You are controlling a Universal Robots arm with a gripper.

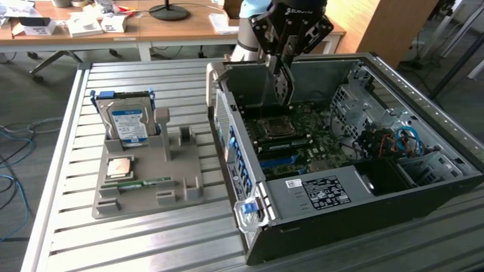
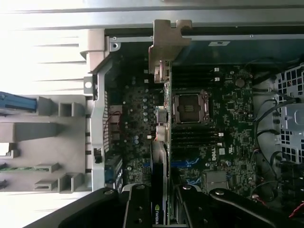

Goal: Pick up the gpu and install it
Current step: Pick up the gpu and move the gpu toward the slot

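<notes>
Gpu (image 1: 281, 85) was found clamped between the fingers of the pincer (image 1: 285, 50), hanging long-way down inside the open computer case (image 1: 318, 238) over the motherboard (image 1: 310, 127). The jaws stood part-way closed, pressed against the card's two flat sides.

In the wrist view the pincer (image 2: 164, 194) held the card's near end. The gpu (image 2: 166, 95) ran away from it edge-on as a thin strip, and a pale metal bracket (image 2: 169, 42) sat at its far end. The processor socket (image 2: 190, 107) lay just beside that strip on the board.

It could not be told whether the card's lower edge touched the board or any slot. The fingers covered the gripped end.

The exterior view gave the card's height above the board. The wrist view gave its line across the board.

On the exterior view's left of the case, a grey tray (image 1: 144, 204) rested on the slatted tabletop (image 1: 90, 243). It carried an upright hard drive (image 1: 128, 122), plus a processor chip (image 1: 119, 168) lying flat and a memory stick (image 1: 138, 183) standing on its long edge.

Farthest back stood a wooden desk (image 1: 189, 28), cut off by the frame edge.
</notes>
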